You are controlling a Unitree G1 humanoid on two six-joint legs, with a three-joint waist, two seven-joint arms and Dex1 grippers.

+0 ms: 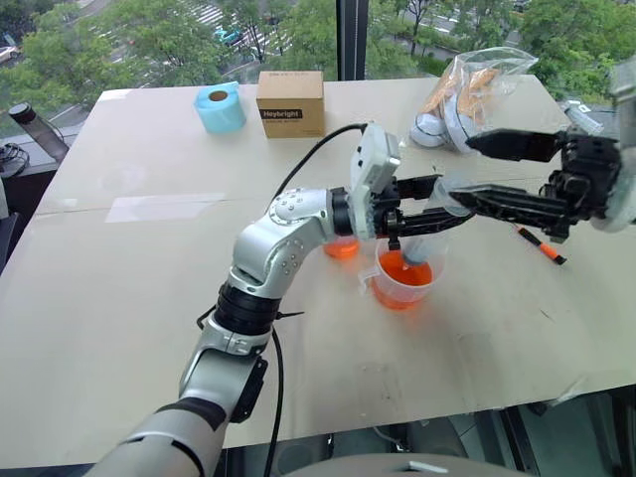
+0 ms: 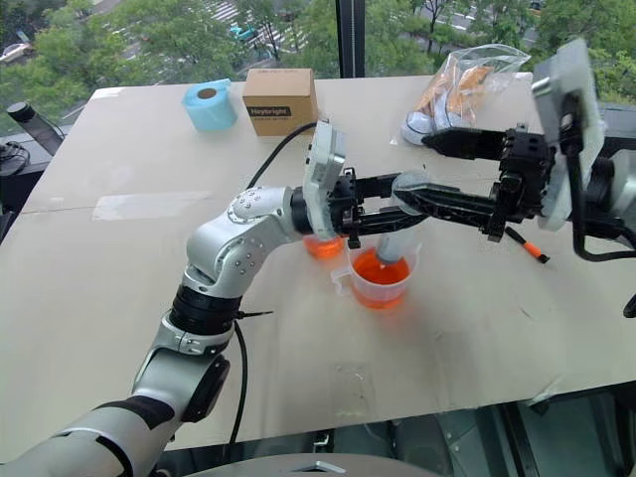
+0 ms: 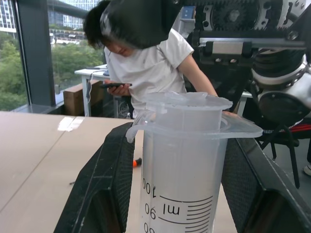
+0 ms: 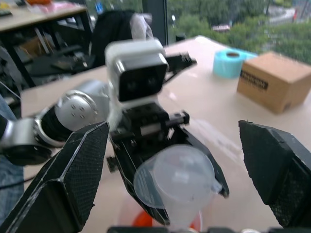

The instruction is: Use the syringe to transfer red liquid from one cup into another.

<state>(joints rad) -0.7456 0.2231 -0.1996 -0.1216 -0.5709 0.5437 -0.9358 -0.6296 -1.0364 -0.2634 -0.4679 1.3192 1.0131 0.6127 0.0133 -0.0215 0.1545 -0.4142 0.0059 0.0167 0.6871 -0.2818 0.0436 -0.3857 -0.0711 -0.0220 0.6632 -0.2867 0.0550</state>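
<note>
The clear syringe (image 1: pixel 415 254) stands almost upright, its tip down in a clear cup (image 1: pixel 402 288) of red liquid (image 1: pixel 404 270) at mid-table. My left gripper (image 1: pixel 427 206) is shut on the barrel, just under its flange (image 3: pixel 194 127). My right gripper (image 1: pixel 463 167) is open, its two fingers (image 4: pixel 73 179) spread wide on either side of the plunger top (image 4: pixel 177 177) without touching it. A second cup (image 1: pixel 341 248) holding red liquid stands just behind my left wrist, partly hidden by it.
At the far side of the table are a blue tape roll (image 1: pixel 220 107), a cardboard box (image 1: pixel 290 102) and a plastic bag (image 1: pixel 467 94). An orange-handled screwdriver (image 1: pixel 542 245) lies right of the cup. A person (image 3: pixel 146 63) stands beyond the table.
</note>
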